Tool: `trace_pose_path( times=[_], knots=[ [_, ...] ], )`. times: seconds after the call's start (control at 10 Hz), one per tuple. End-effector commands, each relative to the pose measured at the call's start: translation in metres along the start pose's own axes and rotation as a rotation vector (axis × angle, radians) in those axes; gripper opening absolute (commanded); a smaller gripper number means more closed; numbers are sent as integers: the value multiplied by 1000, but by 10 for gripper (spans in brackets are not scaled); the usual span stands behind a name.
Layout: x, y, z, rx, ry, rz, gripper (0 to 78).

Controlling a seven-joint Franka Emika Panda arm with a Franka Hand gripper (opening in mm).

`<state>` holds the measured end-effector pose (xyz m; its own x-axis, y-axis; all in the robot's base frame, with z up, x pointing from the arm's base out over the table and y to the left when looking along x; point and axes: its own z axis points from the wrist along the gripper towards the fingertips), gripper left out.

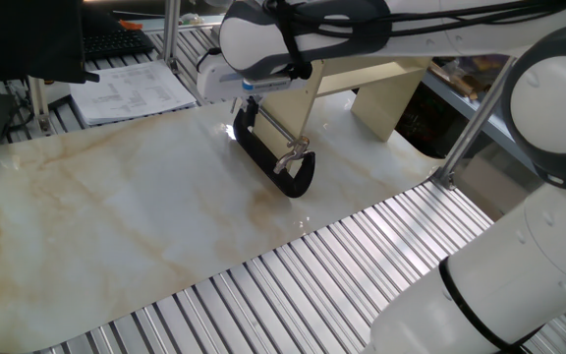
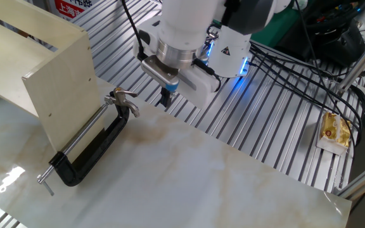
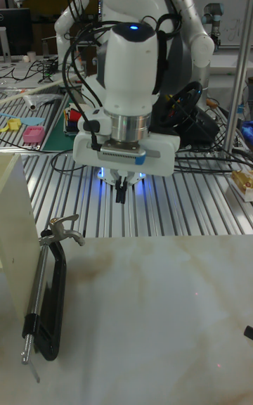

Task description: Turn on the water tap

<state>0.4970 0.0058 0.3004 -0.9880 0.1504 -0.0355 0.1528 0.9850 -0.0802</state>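
The water tap [image 2: 94, 149] is seen lying on the marble-patterned counter [image 2: 220, 183], close against the face of a beige blocky arch [image 2: 56, 69]. A clamp's glossy black curved body is spanned by a thin silver rod running lengthwise. The small chrome tap with its lever [image 2: 121, 96] is found at the end nearest the counter's edge, where the marble gives way to ribbed aluminium slats [image 2: 284, 126]. In the tall fixed view the tap [image 3: 48, 306] is placed at the left margin, lever [image 3: 62, 230] uppermost, the arch's pale panel [image 3: 17, 215] just beside it.

The pincer [image 2: 166, 97] is held above the slatted surface, just beyond the marble edge, near the lever but apart from it; no contact is seen. It hangs downward from the white wrist, under a blue-tipped flange. In the tall fixed view the pincer [image 3: 121, 192] shows as short dark fingers drawn close together, with nothing between them; only a sliver of gap, if any, can be made out. In one fixed view the pincer is largely masked by the arm's white housing [image 1: 263, 39], and the tap [image 1: 275, 157] is seen below it at the clamp's near end.

Printed sheets [image 1: 131, 90] are noted at the far left edge of the counter. A yellow packet [image 2: 334, 132] lies on the slats, well apart from the tap.
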Motion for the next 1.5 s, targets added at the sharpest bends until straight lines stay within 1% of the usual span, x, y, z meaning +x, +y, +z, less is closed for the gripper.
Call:
trace_pose_path(
  times=[0.1, 0.9, 1.5],
  knots=[
    [-1, 0, -1, -40, 3, 21, 0],
    [-1, 0, -1, -45, -1, 16, 0],
    [1, 1, 1, -30, -3, 11, 0]
  ],
)
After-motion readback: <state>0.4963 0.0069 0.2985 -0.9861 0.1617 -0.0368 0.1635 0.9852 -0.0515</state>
